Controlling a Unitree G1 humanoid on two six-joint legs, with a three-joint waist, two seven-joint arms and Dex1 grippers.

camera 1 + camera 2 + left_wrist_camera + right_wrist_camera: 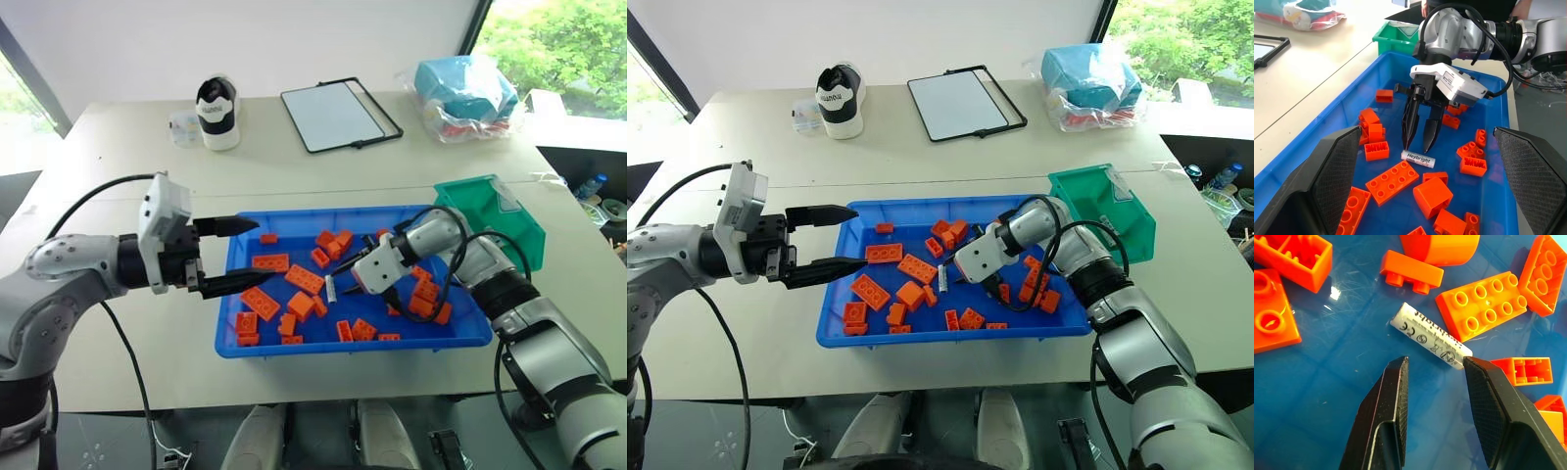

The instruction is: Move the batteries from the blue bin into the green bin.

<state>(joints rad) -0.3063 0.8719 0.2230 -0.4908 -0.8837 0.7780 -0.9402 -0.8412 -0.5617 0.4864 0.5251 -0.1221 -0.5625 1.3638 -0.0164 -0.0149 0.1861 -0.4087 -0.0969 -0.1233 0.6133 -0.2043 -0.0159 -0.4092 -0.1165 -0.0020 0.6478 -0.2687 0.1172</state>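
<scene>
Over the blue bin, the right end effector hangs part-open and empty above 1 battery.
Lower it so both ribbed fingers straddle the smooth, roll-prone cylinder crosswise, clear of knobbly orange bricks; left end effector open, empty.

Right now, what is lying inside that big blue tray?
Inside the blue bin: scattered orange toy bricks and one battery below the right gripper. Some bricks beneath that arm are partly hidden.
</scene>
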